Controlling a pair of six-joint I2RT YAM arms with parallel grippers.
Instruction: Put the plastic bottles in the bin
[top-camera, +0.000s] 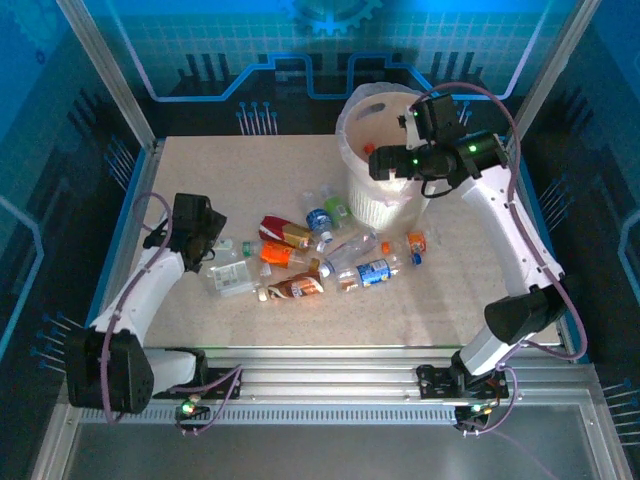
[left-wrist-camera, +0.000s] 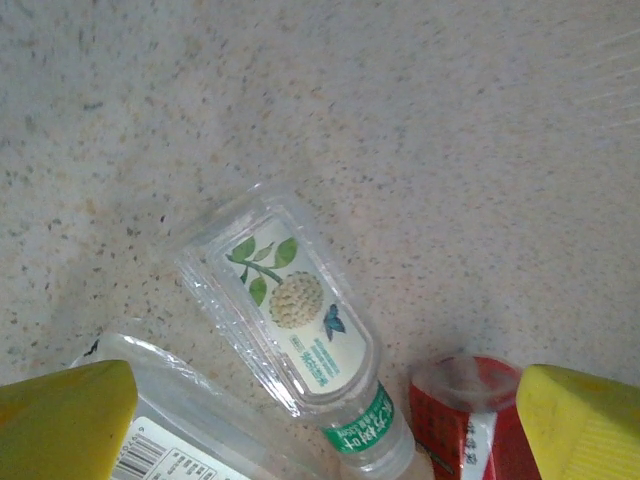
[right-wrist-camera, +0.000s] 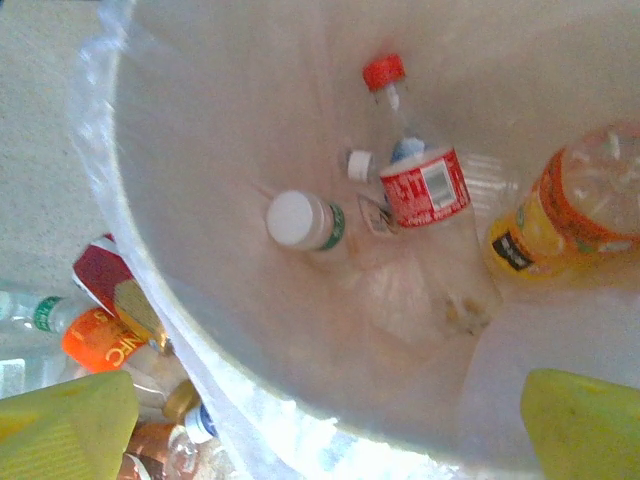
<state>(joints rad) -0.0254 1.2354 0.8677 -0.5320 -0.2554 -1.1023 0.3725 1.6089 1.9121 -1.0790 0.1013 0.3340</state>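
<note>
**Speckled tabletop: left jaws open over a flat bottle, bin far right**

Speckled beige table (top-camera: 180, 170) inside a blue-lit enclosure. Nearest you, the left gripper (left-wrist-camera: 325, 430) hangs low at the left end of the scatter, jaws apart, nothing held. Beneath it lies a flat clear bottle (left-wrist-camera: 290, 310) with a leaf-and-flower label, on its side. Long axis runs diagonal in the wrist view: base up-left, green neck band down-right, between the fingers (left-wrist-camera: 65, 420). Judgement: the jaws straddle the neck end, not the body; you likely need to reach further along that axis before closing. A red-labelled bottle (left-wrist-camera: 460, 410) lies just beside the neck; a barcode-labelled bottle (left-wrist-camera: 170, 445) crowds the other side, contact unclear. Mid-table, the remaining plastic bottles (top-camera: 295, 288) lie in a loose heap. Beyond and right of the heap stands the bin (top-camera: 372, 205), upright, several bottles inside. Over its mouth the right gripper (right-wrist-camera: 325, 430) hovers, jaws apart and empty. Left arm is far nearer the flat bottle.
</note>
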